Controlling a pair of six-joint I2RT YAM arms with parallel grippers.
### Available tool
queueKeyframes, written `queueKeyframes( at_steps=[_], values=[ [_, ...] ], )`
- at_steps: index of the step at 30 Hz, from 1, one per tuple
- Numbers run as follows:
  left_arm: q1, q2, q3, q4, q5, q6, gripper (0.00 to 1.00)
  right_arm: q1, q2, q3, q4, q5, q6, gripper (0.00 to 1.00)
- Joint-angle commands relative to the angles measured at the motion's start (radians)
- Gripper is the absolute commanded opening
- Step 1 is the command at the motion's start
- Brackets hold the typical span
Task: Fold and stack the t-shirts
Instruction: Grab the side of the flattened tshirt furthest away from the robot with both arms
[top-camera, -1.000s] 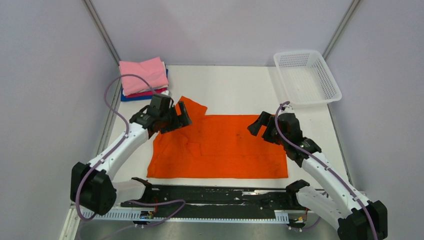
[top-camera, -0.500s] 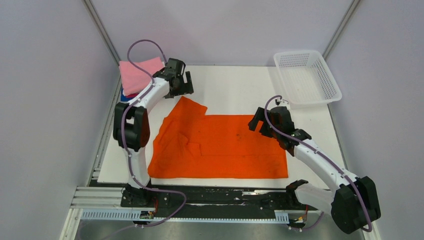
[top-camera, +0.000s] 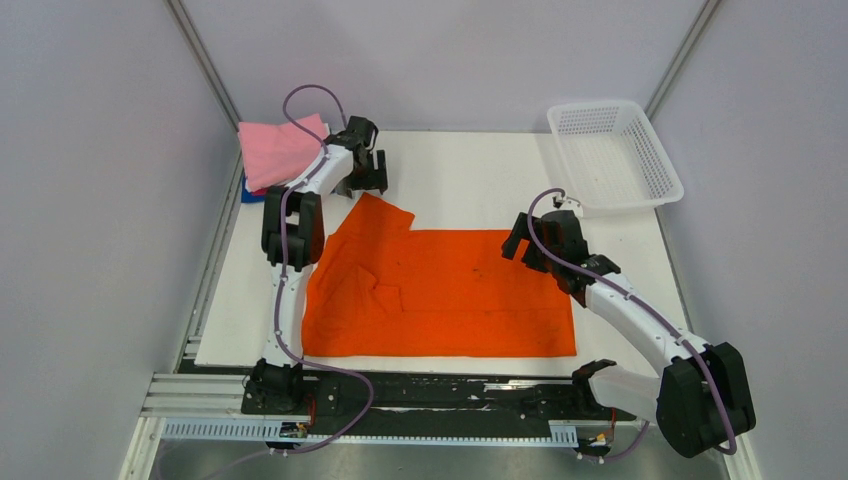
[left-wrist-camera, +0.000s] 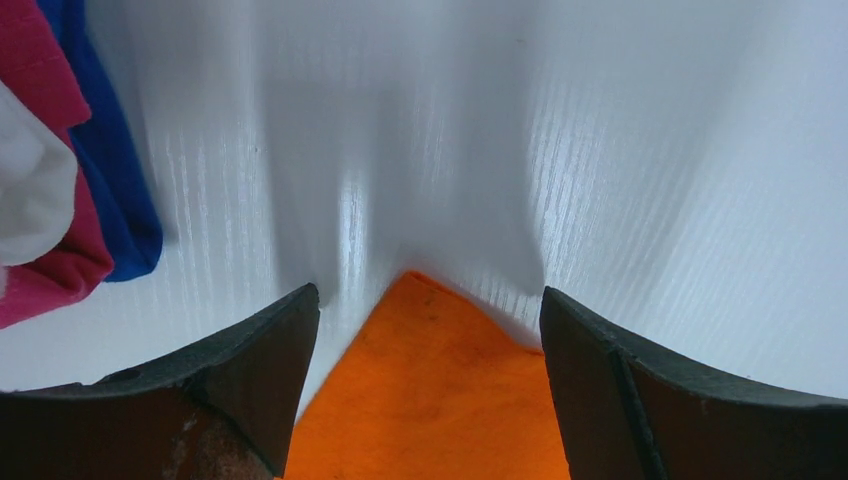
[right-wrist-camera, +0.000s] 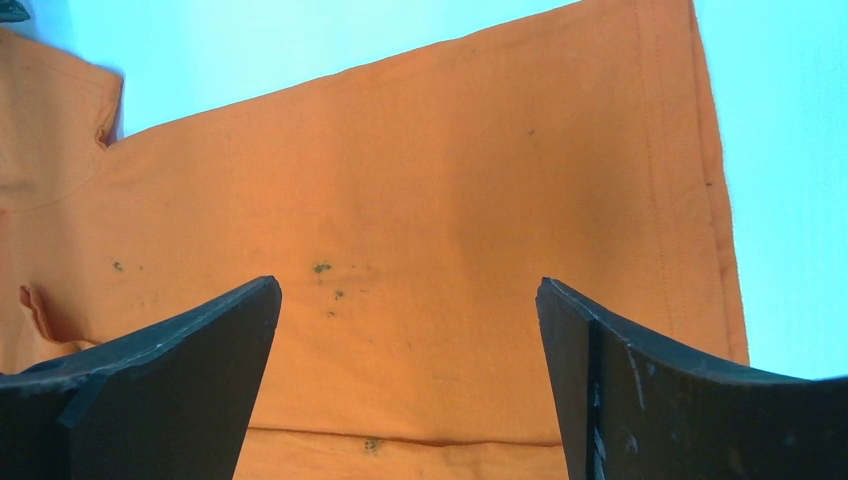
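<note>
A bright orange t-shirt lies spread on the white table, its left sleeve pointing to the back left. My left gripper hovers open just over that sleeve's tip, which shows between the fingers. My right gripper stands open above the shirt's back right part, nothing held. A stack of folded t-shirts, pink on top, sits at the back left; its magenta, white and blue edges show in the left wrist view.
A white mesh basket stands at the back right. The left arm reaches steeply over the table's left side. Grey enclosure walls stand close on both sides.
The left arm swung from the shirt's left side down and back to the sleeve tip near the stack. The right gripper shifted slightly toward the back over the shirt.
</note>
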Motion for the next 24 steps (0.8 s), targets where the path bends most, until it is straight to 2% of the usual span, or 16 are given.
queueKeyframes(
  at_steps=[1,9,10,13,20,24],
  values=[
    [-0.009,0.000,-0.002,-0.013,0.021,0.002,0.84,-0.006,0.001,0.027,0.037,0.032,-0.020,1.00],
    [-0.056,-0.007,-0.044,-0.006,-0.070,0.028,0.68,-0.006,0.006,0.021,0.038,0.046,-0.025,1.00],
    [-0.060,-0.004,-0.045,-0.011,-0.080,0.028,0.63,-0.006,0.004,0.021,0.037,0.044,-0.025,1.00],
    [-0.064,0.003,-0.044,-0.024,-0.106,0.024,0.56,-0.008,-0.003,0.015,0.038,0.047,-0.025,1.00],
    [-0.078,0.005,-0.051,-0.037,-0.126,0.019,0.49,-0.008,-0.015,0.007,0.038,0.058,-0.023,1.00],
    [-0.083,0.008,-0.050,-0.041,-0.149,0.015,0.37,-0.008,-0.014,0.002,0.037,0.066,-0.022,1.00]
  ],
)
